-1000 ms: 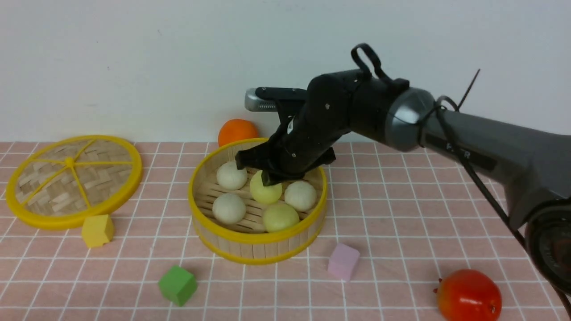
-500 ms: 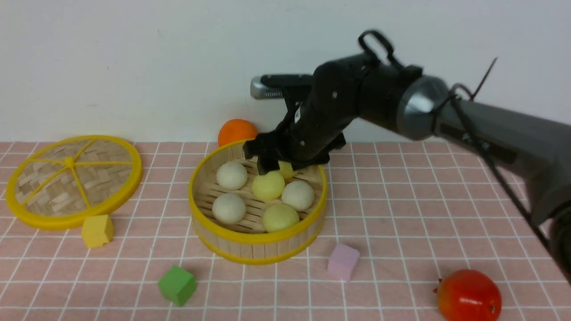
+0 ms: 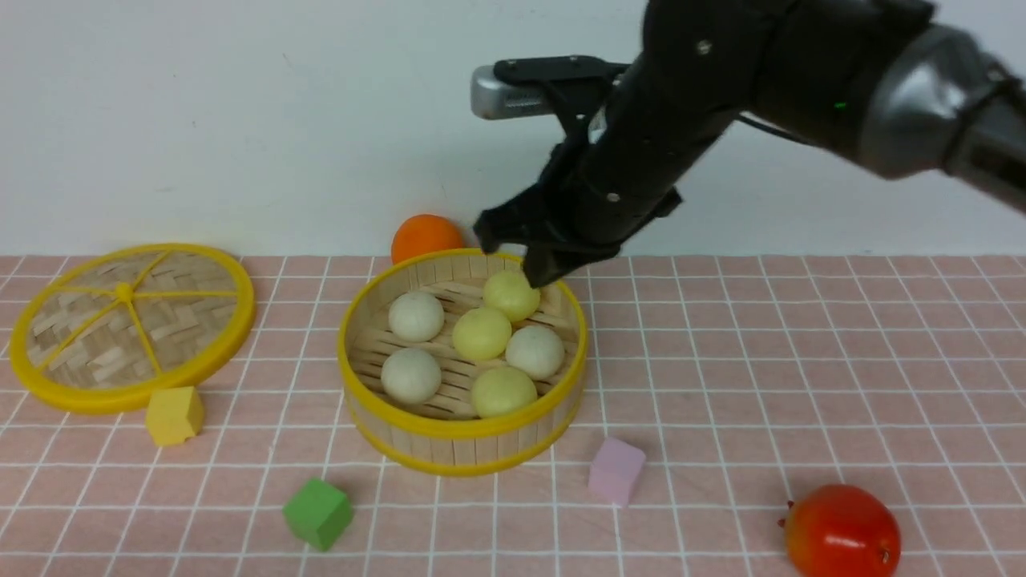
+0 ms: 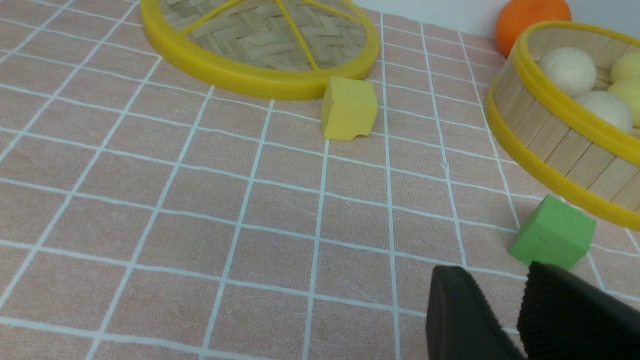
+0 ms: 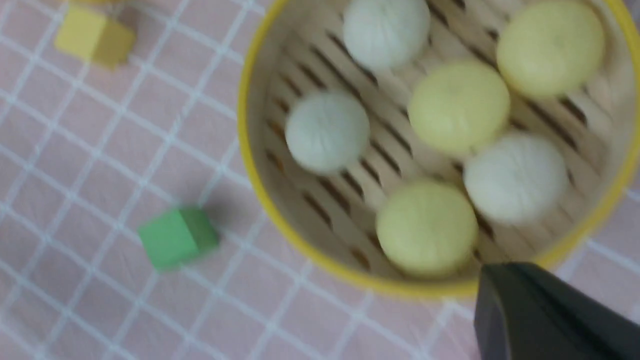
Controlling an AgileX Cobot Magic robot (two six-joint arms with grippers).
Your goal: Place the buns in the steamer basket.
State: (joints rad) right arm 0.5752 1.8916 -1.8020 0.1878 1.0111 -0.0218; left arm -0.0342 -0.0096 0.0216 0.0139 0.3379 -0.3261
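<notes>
Right end effector [image 3: 513,252]: jaws closed, holding nothing; tips hang well above the steamer basket [image 3: 462,433], clear of the rearmost yellow bun. Right arm: enters from the upper right of the front view, wrist bent steeply downward.

Left end effector [image 4: 510,310]: seen only in its wrist view, fingers a little apart, empty, low over the table [image 3: 721,385] near the green cube [image 3: 318,513].

Buns [image 3: 482,333]: six, all inside the basket on the slatted floor; three off-white, three pale yellow.

Other items: woven lid [image 3: 128,324], yellow cube [image 3: 175,414], pink cube [image 3: 616,470], orange fruit [image 3: 425,236], red fruit [image 3: 842,532].
</notes>
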